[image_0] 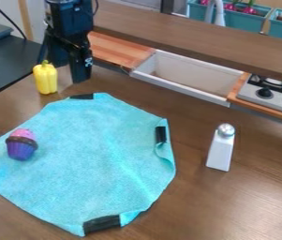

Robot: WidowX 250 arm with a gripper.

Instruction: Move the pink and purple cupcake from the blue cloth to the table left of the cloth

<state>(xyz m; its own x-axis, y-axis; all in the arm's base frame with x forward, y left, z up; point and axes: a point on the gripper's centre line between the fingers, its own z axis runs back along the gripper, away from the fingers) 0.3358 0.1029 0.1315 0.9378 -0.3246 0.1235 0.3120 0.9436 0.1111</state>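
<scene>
The black gripper (75, 61) hangs at the upper left, just behind and to the right of a yellow bell pepper (45, 78). The pepper stands upright on the brown table. In front of them a turquoise cloth (93, 159) lies spread out, its edges partly folded and black pieces at several edges. On the cloth's left part sits a toy cupcake (21, 144) with a purple base and pink top. Right of the cloth, a white shaker with a silver top (221, 151) is on the table.
Behind the table (193, 206) are a white sink basin (187, 75), a wooden counter piece (118, 49) and a stove with black knobs (273, 93). A brown ledge (199, 35) runs above them. Teal planters (243, 19) stand at the upper right; a black surface (8, 63) is at left.
</scene>
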